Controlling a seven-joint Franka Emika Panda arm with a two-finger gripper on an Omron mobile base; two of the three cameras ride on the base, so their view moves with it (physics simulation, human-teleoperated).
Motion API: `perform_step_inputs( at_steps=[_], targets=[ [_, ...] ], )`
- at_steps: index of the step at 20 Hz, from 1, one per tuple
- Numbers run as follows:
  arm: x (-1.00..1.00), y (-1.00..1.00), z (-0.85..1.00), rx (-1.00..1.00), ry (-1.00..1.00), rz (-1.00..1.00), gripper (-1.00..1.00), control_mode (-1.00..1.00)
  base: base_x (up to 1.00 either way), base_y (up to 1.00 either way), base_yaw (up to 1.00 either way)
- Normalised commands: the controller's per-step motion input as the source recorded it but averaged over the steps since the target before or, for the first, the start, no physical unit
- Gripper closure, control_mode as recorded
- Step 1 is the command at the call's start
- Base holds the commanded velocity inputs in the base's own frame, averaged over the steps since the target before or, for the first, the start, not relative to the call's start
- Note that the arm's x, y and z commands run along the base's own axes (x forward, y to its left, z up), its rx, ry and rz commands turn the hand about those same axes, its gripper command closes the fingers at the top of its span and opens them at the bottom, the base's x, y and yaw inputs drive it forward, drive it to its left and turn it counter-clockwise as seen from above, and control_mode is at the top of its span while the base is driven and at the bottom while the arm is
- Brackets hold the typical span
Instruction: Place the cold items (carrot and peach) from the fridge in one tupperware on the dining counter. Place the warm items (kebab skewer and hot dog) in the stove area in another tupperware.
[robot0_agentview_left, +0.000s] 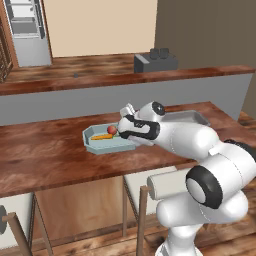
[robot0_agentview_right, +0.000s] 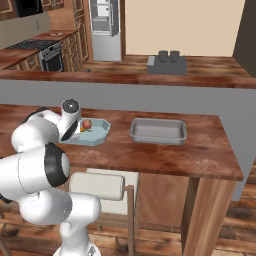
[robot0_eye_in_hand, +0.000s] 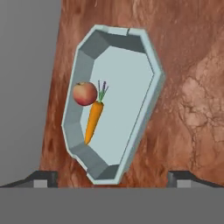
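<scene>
A light blue tupperware (robot0_agentview_left: 95, 145) (robot0_agentview_right: 100, 134) (robot0_eye_in_hand: 148, 109) sits on the wooden dining counter (robot0_agentview_left: 45, 160). Inside it lie the orange carrot (robot0_agentview_left: 102, 136) (robot0_eye_in_hand: 93, 122) and the red peach (robot0_agentview_left: 112, 130) (robot0_agentview_right: 87, 123) (robot0_eye_in_hand: 84, 93), touching each other near one wall. My gripper (robot0_agentview_left: 126, 114) (robot0_eye_in_hand: 113, 179) hangs just above the container's near end, open, with nothing between its fingers. A second, grey tupperware (robot0_agentview_left: 192, 118) (robot0_agentview_right: 158, 131) stands empty to the right on the same counter. The kebab skewer and hot dog are out of view.
A dark grey piece of furniture stands on the floor beyond the counter. Stools (robot0_agentview_right: 97, 186) stand under the dining counter's front edge. The fridge (robot0_agentview_left: 27, 30) is at the far wall, and the stove (robot0_agentview_right: 50, 55) at the far left.
</scene>
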Motion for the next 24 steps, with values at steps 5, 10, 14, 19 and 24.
perform_step_inputs(
  at_steps=[5,10,14,19,24],
  targets=[
    [-1.00,-0.69,1.00,0.00,0.02,0.00,-1.00,-1.00,0.00,0.00,0.00],
    [-1.00,-0.66,1.00,-0.08,0.19,-0.04,-1.00,-1.00,0.00,0.00,0.00],
    [-1.00,-0.66,1.00,-0.14,0.14,-0.06,-1.00,-1.00,0.00,0.00,0.00],
    [-0.96,-0.26,0.86,-0.31,0.20,0.00,-1.00,-1.00,0.00,0.00,0.00],
    [-0.55,0.00,-0.02,-0.48,0.15,0.06,-1.00,-1.00,0.00,0.00,0.00]
  ],
)
